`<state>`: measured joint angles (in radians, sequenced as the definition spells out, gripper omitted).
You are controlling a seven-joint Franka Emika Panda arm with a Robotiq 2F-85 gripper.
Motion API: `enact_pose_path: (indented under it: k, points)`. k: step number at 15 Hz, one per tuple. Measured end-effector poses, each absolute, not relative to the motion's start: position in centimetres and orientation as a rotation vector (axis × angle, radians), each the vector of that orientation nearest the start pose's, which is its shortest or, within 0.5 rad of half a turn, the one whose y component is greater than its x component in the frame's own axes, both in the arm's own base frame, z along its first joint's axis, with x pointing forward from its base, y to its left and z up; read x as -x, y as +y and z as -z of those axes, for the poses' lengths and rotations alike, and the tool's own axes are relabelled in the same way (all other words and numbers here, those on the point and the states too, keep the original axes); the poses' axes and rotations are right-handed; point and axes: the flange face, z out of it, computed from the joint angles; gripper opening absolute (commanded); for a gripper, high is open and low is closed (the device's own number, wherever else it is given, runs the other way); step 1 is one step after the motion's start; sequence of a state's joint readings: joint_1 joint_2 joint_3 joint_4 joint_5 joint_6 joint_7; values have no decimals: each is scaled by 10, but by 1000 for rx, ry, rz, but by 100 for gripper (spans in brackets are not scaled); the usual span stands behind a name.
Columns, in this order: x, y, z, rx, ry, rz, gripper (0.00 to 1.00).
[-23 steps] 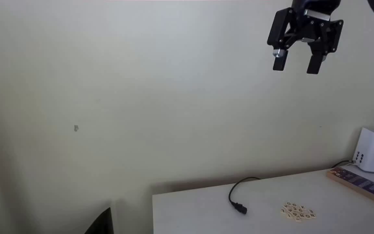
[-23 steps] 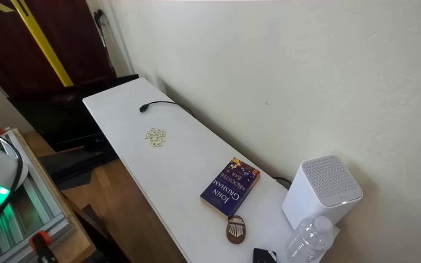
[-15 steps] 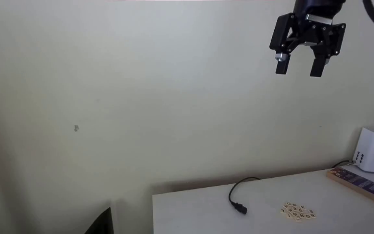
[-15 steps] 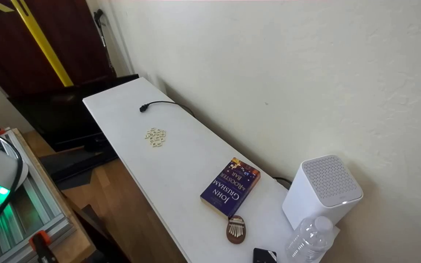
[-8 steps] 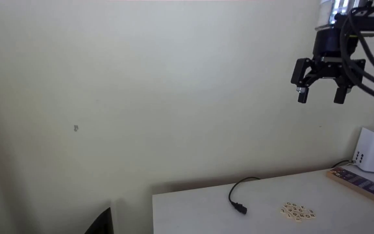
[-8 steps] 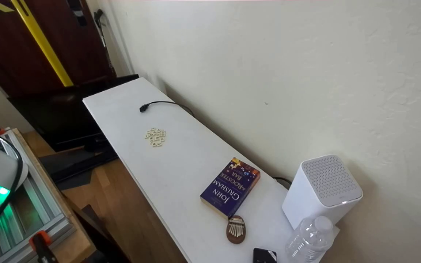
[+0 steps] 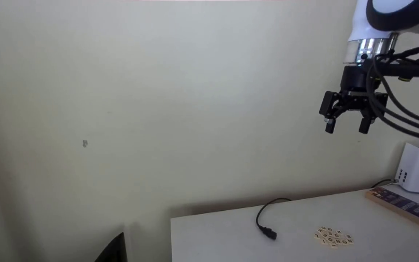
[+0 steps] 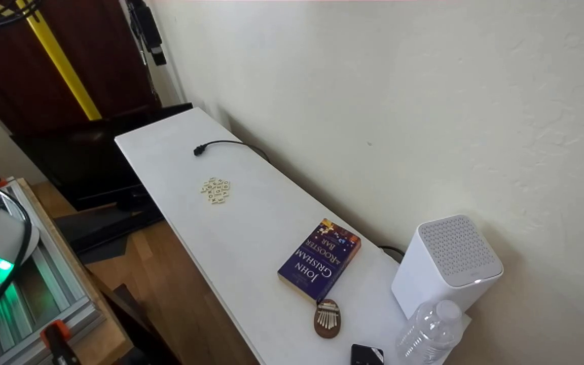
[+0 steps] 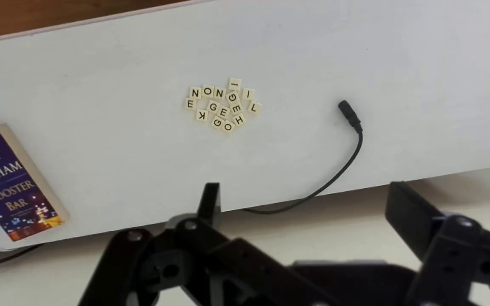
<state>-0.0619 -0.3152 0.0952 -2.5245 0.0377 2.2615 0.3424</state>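
While the gripper (image 7: 347, 128) hangs wide and empty, dipping too low could scatter the letter tiles (image 9: 223, 111) below it, and sideways drift could snag the cord (image 9: 350, 116) beneath.

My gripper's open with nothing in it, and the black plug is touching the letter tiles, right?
Not touching: the wrist view shows the black plug lying apart from the letter tiles on the white table. The rest stands: the gripper is open with nothing in it.

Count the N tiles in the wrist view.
2: in that picture, one N tile lies just left of an O tile, another N tile just right of it. None looks hidden.
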Motion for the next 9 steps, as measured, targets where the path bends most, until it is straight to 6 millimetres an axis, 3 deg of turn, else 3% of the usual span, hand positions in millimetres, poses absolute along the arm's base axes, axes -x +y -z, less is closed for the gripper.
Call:
enact_pose_path:
  k: [9]
  points:
    - [-438, 18, -379, 3087, 527, 43, 100]
